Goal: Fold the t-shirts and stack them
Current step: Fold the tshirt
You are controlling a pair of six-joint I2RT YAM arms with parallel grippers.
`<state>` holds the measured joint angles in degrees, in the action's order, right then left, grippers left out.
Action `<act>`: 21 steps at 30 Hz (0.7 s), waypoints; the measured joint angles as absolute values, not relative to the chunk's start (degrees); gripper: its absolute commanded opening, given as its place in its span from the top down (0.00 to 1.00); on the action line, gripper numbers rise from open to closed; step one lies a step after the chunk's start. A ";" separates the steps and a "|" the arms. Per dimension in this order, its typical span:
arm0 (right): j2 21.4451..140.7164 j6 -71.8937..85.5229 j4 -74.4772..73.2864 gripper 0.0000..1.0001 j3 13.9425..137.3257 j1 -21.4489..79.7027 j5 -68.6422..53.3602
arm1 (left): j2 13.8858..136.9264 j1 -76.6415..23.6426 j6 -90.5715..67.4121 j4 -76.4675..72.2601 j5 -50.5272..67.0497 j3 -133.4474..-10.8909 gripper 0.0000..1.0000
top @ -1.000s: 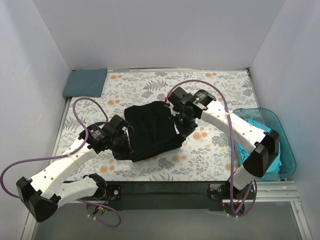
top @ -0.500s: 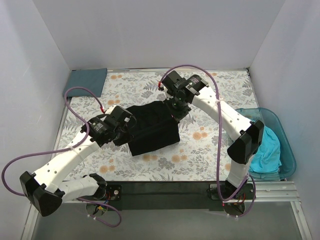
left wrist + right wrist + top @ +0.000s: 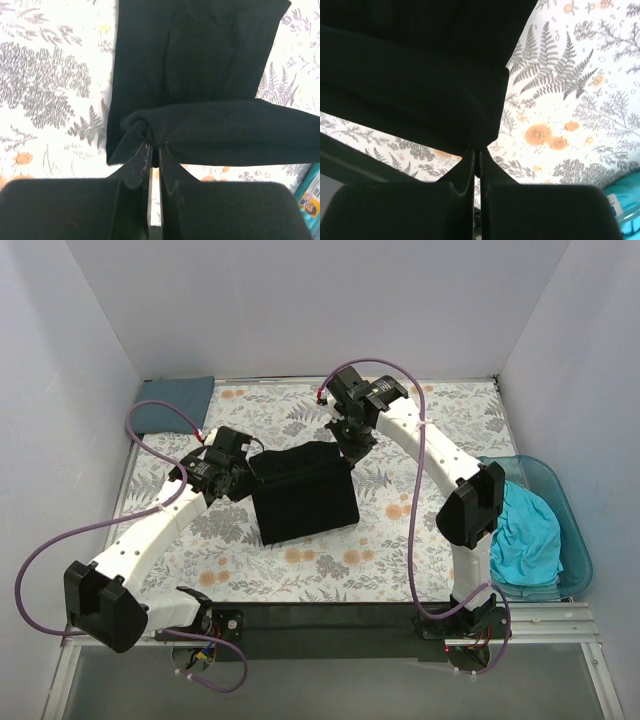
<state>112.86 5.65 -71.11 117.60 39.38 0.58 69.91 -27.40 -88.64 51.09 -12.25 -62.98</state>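
**A:** Top external: black tee [image 3: 305, 502] sits mid table cloth [image 3: 420, 530], folded to a rough rectangle. Left gripper [image 3: 245, 473] is at its far-left corner, right gripper [image 3: 350, 452] at its far-right corner. Can't read the jaws from up here tho, arms cover them.

**B:** Wrist cams sort that. Left wrist: jaws nearly together, pinching a bunched black corner. A raised fold runs off to the right from the pinch, w/ the flat part of the tee spread on the cloth beyond it. Right wrist: jaws pressed tight on a black corner, fabric stretched across the upper left, floral print showing to the right.

**A:** Containers?

**B:** One. Teal tub [image 3: 575, 525] at the table's right edge, next to the right arm's elbow. Turquoise tee [image 3: 525, 540] is crumpled inside it, partly hidden by the arm link. Only the top view gives the whole tub. Each wrist cam catches just a teal sliver in its bottom-right corner, can't tell tub from shirt there.

**A:** Third shirt?

**B:** Blue-grey tee [image 3: 172, 403], folded flat in the far-left corner, well apart from the black one. Top view only, neither wrist cam reaches it.
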 measured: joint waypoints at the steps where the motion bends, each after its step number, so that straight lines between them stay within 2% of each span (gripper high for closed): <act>1: 113.58 5.37 -70.50 0.99 118.02 38.94 0.25 | 70.72 -26.70 -88.16 50.09 -11.94 -62.94 1.00; 14: 121.49 2.22 -60.99 0.99 119.57 35.22 -4.69 | 78.02 -19.77 -84.62 38.87 -8.97 -59.07 1.00; 21: 122.10 1.67 -53.49 0.99 114.26 34.59 -4.64 | 82.67 -17.23 -83.20 31.90 -6.76 -56.82 1.00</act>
<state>122.10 1.67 -53.49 114.26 34.59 -4.64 82.67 -17.23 -83.20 31.90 -6.76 -56.82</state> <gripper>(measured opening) 0.013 0.054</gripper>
